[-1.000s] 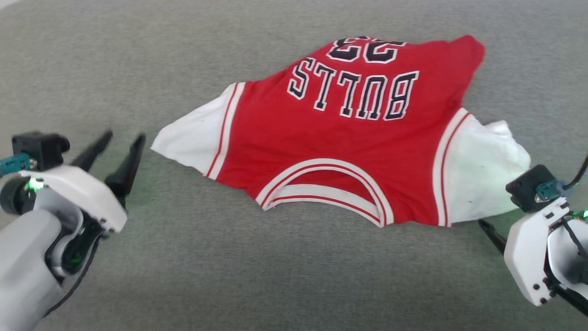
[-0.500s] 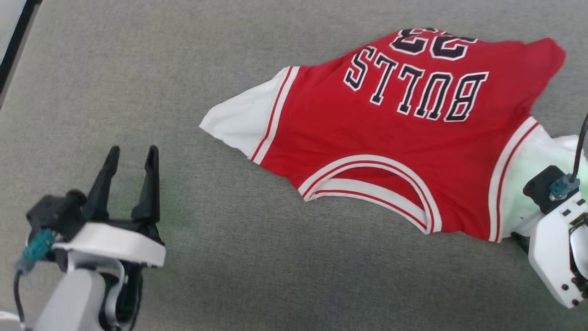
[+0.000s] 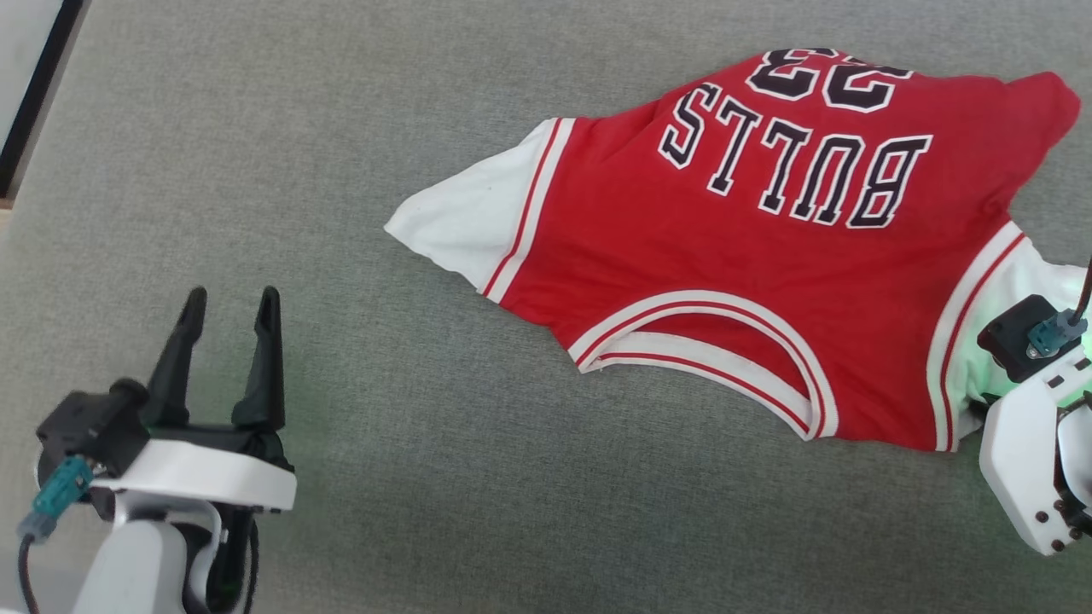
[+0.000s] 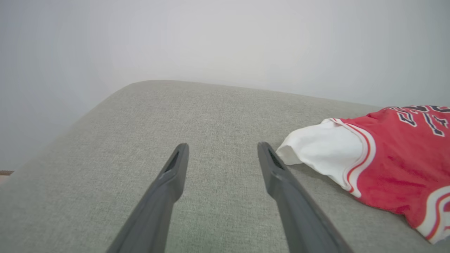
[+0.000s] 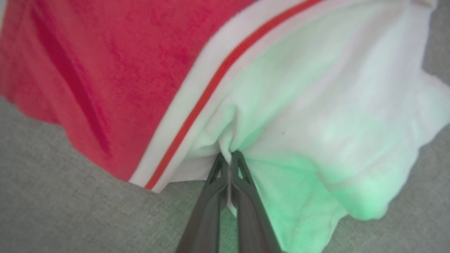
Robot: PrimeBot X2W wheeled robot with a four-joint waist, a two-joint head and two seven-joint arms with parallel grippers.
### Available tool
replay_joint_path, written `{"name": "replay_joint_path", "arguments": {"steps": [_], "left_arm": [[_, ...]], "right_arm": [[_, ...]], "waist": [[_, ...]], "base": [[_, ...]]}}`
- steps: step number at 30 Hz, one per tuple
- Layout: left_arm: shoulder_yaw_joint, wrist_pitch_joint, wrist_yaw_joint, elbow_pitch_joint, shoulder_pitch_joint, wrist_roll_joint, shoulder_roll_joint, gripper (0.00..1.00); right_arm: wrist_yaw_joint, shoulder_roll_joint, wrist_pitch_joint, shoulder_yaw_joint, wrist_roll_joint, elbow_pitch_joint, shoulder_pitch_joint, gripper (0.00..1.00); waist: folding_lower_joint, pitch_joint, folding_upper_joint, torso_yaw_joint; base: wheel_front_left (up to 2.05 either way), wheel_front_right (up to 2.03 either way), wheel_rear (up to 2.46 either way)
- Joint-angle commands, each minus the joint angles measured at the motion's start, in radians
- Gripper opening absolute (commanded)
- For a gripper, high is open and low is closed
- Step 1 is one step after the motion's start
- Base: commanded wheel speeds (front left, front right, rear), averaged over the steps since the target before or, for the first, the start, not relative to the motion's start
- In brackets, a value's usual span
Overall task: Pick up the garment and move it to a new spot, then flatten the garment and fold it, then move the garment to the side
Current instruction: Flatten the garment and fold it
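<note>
One hand is on: the right hand [image 5: 230, 156] is pinched shut on the white flap [image 5: 316, 105] at the side of the jersey [image 3: 725, 273], which lies spread on the grey cushion [image 3: 341, 128], while the left hand [image 3: 230, 298] gapes empty off its other side, so a slow, low lift should protect that thin pinch.

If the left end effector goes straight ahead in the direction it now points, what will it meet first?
Probably only the grey cushion: the left end effector points along bare fabric. The garment lies to the right of that line, so it would likely be missed, though height is unclear.
</note>
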Motion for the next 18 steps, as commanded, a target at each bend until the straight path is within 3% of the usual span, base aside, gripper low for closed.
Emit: {"name": "replay_joint_path", "arguments": {"steps": [1,5,9,13,18], "left_arm": [[-0.006,-0.005,-0.006,-0.006,-0.017,0.012,0.013,1.0],[-0.127,-0.005,-0.006,-0.031,-0.074,-0.021,0.128,1.0],[-0.313,0.055,-0.005,-0.06,-0.175,-0.17,0.291,1.0],[-0.512,0.228,-0.004,-0.1,-0.298,-0.386,0.461,1.0],[-0.722,0.463,-0.004,-0.141,-0.462,-0.634,0.58,1.0]], "right_arm": [[-0.005,0.011,0.01,0.022,-0.006,0.055,0.031,0.0],[-0.005,0.03,-0.005,0.015,-0.011,0.041,0.033,0.0],[-0.003,0.035,-0.01,0.033,-0.024,0.02,0.026,0.0],[-0.003,0.047,-0.006,0.05,-0.029,0.008,0.013,0.0],[-0.003,0.056,-0.007,0.066,-0.034,-0.003,-0.008,0.0]], "waist": [[0.0,-0.004,-0.0001,-0.006],[0.0,-0.01,-0.0001,-0.023],[0.0,-0.011,-0.0001,-0.043],[0.0,-0.003,-0.0001,-0.062],[0.0,0.02,-0.0001,-0.081]], "base": [[0.0,0.0,0.0],[0.0,0.0,0.0],[0.0,0.0,0.0],[0.0,0.0,0.0],[0.0,0.0,0.0]]}}
